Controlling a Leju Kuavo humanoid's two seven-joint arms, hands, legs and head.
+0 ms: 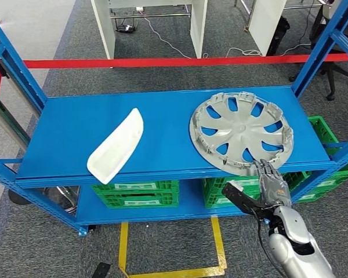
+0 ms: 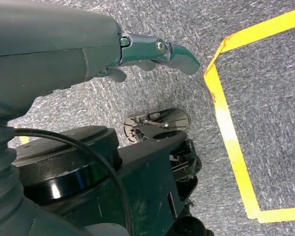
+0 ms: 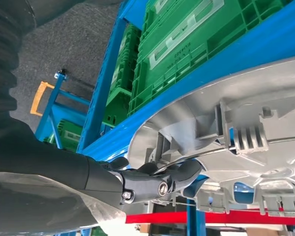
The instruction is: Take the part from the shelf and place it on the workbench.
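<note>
A silver hubcap (image 1: pixel 240 132) lies inner side up at the right of the blue shelf's top board (image 1: pixel 163 124), its near rim slightly over the front edge. My right hand (image 1: pixel 268 184) is at that near rim: the fingers (image 1: pixel 265 169) rest on top of it, while the black wrist camera mount stretches left below the shelf edge. In the right wrist view the thumb (image 3: pixel 157 183) lies close against the hubcap's rim (image 3: pixel 213 123). A white curved part (image 1: pixel 116 145) lies at the shelf's left. My left hand (image 2: pixel 153 51) hangs over the carpet, fingers straight, holding nothing.
Green crates (image 1: pixel 135 193) sit on the lower board. Blue uprights (image 1: pixel 323 43) frame both ends of the shelf. Yellow floor tape (image 1: pixel 218 249) marks a box in front, red tape (image 1: pixel 185 61) runs behind, and white desks (image 1: pixel 150 17) stand beyond it.
</note>
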